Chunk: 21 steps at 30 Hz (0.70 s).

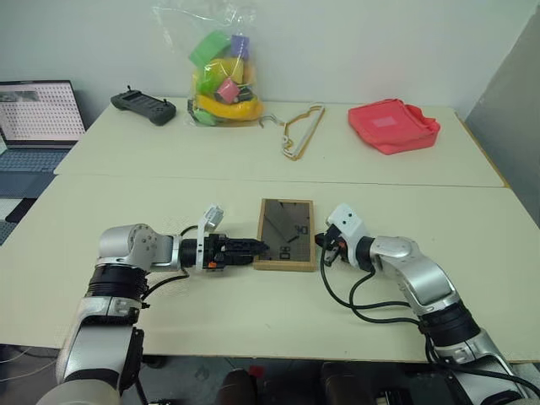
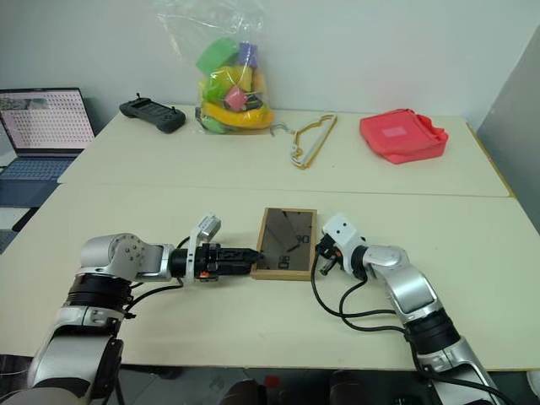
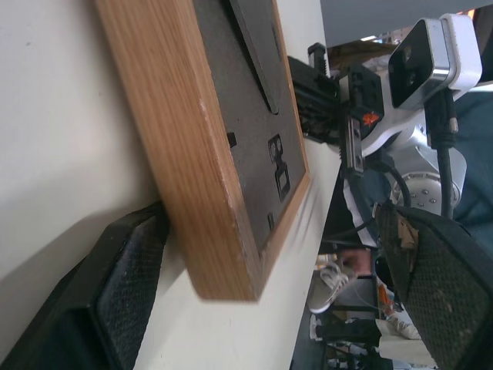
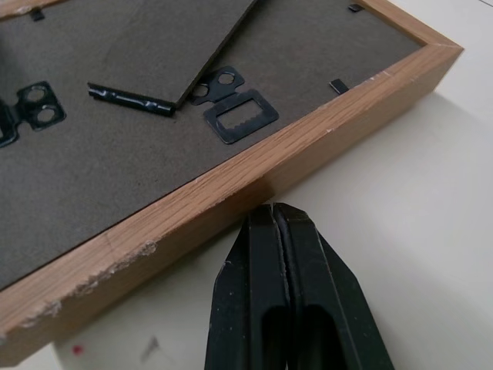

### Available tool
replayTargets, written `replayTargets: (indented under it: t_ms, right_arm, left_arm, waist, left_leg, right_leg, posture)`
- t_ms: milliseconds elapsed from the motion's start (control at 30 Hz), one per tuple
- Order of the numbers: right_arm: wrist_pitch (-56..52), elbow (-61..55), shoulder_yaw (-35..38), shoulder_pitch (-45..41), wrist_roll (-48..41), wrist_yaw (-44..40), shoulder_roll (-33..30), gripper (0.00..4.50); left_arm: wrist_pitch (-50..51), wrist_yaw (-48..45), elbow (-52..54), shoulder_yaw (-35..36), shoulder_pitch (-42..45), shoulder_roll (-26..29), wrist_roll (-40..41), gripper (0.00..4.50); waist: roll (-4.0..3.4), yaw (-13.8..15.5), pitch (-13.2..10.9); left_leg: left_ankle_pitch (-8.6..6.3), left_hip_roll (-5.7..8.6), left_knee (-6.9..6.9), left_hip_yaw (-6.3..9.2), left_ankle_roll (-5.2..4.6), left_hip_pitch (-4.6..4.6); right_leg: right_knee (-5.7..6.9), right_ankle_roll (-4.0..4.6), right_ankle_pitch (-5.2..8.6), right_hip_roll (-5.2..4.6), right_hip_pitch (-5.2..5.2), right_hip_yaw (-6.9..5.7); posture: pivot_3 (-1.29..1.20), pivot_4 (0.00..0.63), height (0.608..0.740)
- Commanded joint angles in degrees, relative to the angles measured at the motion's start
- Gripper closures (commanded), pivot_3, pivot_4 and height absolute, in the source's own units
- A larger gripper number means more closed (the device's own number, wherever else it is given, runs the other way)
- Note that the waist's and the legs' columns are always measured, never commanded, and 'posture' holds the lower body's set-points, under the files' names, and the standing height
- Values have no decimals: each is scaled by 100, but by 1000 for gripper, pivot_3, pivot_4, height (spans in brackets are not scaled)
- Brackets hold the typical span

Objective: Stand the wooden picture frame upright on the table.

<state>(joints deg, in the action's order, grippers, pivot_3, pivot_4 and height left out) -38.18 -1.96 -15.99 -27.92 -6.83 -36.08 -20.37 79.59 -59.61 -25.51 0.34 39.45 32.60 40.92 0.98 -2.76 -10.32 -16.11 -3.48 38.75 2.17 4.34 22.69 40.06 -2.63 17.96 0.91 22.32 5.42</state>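
Lying face down on the table, the wooden picture frame shows its dark back panel between the two arms. At its left edge the left gripper has its fingers spread wide, one beside the frame's wooden edge. At the opposite edge the right gripper has its fingers pressed together, tips at the wood.
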Motion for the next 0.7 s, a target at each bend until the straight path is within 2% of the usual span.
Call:
replayTargets:
  t_ms: [33,267,333,367,500,700]
  right_arm:
    - [-31,-179,-39,-156,4,60,171,4500]
    - [-72,-191,56,-27,-2,72,116,4500]
    - [-32,-161,14,48,43,40,28,4500]
    - [-21,-165,2,73,52,39,9,4500]
    - [-40,-224,34,139,29,66,-9,4500]
    - [-47,-298,102,275,35,83,-101,4500]
  left_arm:
    - [183,136,488,-73,-211,-291,149,14]
    - [171,614,722,374,-503,-487,135,14]
    - [175,723,592,559,-506,-531,158,383]
    - [191,770,533,639,-493,-544,168,415]
    - [202,940,218,944,-358,-621,217,1374]
    - [379,987,343,1015,-366,-682,359,2602]
  waist:
    - [0,19,0]
    - [0,48,0]
    - [0,49,0]
    - [0,49,0]
    - [0,36,0]
    - [0,34,0]
  left_leg:
    - [0,0,0,0,0,1]
    - [0,-1,-1,5,0,9]
    - [0,-1,-1,5,0,8]
    - [0,0,-1,6,0,7]
    - [-1,-1,-1,6,0,6]
    - [-1,-1,-1,8,0,8]
  right_leg:
    - [-2,0,0,0,0,0]
    - [-10,0,0,-3,4,-5]
    - [-9,0,0,-3,3,-5]
    - [-9,0,0,-3,2,-6]
    - [-8,0,0,-1,2,-7]
    - [-9,0,0,-1,2,-8]
  posture:
    - [0,150,740]
    - [0,150,740]
    - [0,150,740]
    - [0,150,740]
    - [0,150,740]
    - [0,150,740]
